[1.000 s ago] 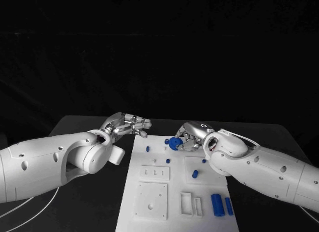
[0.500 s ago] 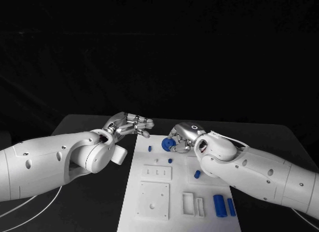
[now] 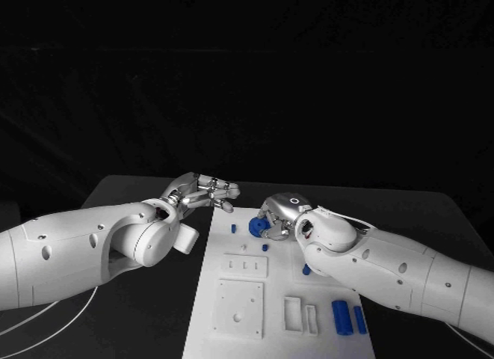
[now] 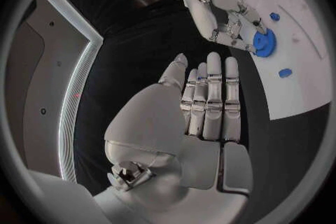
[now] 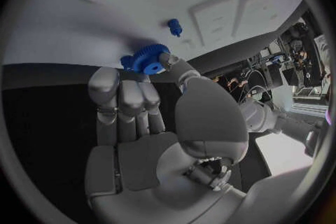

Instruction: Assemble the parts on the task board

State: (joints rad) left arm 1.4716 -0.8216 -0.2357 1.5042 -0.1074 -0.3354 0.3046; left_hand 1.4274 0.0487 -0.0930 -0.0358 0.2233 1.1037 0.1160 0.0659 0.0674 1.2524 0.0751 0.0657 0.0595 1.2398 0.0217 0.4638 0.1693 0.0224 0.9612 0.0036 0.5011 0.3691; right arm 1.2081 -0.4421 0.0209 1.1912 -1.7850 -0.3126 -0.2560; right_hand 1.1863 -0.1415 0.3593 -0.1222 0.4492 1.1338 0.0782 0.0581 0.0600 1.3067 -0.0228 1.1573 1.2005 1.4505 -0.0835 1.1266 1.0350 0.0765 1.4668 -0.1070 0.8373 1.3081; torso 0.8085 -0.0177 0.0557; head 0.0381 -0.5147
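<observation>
One blue gear [image 3: 258, 223] pinched by right hand [image 3: 277, 217], carried further left over task board [image 3: 236, 273] vs 1 s ago; left hand [image 3: 204, 193] flat, empty – seating looks near

right hand [image 3: 277, 215] over far end of task board [image 3: 270, 295], fingers closed round a blue gear [image 3: 258, 224]. left hand [image 3: 202, 191] just off board's far left corner, holding nothing. two blue cylinders [image 3: 344, 315] lie near right.

A white task board [image 3: 238, 299] is laid on a black table [image 3: 139, 191]. Bright blue is seen on a toothed gear [image 5: 148, 60] and small pegs [image 3: 341, 316]. Silver hands [image 3: 204, 191] are carried on white arms [image 3: 63, 250].
</observation>
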